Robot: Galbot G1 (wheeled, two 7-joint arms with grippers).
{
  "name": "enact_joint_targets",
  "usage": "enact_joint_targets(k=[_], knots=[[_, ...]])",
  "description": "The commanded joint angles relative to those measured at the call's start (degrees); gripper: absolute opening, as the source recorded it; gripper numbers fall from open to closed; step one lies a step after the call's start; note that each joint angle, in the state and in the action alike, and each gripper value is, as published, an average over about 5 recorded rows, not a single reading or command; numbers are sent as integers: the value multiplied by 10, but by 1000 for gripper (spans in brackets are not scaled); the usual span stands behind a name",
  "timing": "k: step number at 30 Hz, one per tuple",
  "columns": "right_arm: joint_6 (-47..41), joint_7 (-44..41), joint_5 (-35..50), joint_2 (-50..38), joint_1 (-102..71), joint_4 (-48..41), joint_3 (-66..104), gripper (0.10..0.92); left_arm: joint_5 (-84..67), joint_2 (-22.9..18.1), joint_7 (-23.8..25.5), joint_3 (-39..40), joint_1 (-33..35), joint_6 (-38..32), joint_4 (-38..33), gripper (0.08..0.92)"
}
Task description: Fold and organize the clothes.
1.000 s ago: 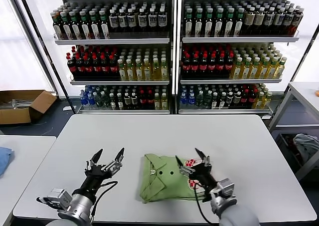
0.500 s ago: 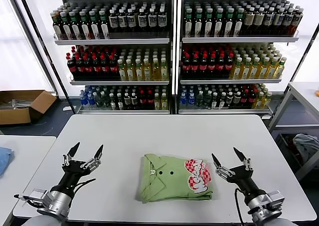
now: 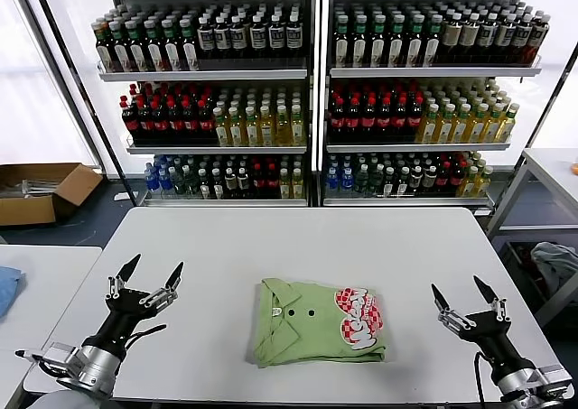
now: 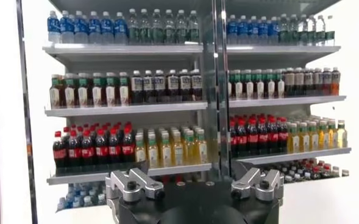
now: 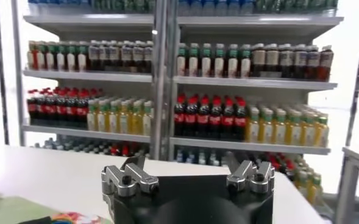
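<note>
Both grippers, the left gripper (image 3: 146, 276) at eight o'clock and the right gripper (image 3: 469, 299) at four, hang wide open and empty beside the polo shirt (image 3: 318, 321), which lies folded mid-table, so folding looks finished and only tidying remains.

A pale grey counter (image 3: 271, 237) with rounded corners stands before the drink shelves. Directly on it, near its front edge and about midway across, lies the folded light green polo shirt (image 3: 298, 332), flat, collar toward the left side, its red-and-white checkered logo (image 3: 359, 319) facing up.
</note>
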Motion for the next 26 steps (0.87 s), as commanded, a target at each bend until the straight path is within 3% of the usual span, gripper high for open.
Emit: enact_joint_targets(k=[1, 26], knots=[[-34, -8, 19, 7, -9, -13, 60, 823, 7, -11, 14, -9, 5, -9, 1, 823], [-34, -50, 44, 29, 1, -32, 114, 823, 13, -22, 37, -79, 12, -22, -7, 823]])
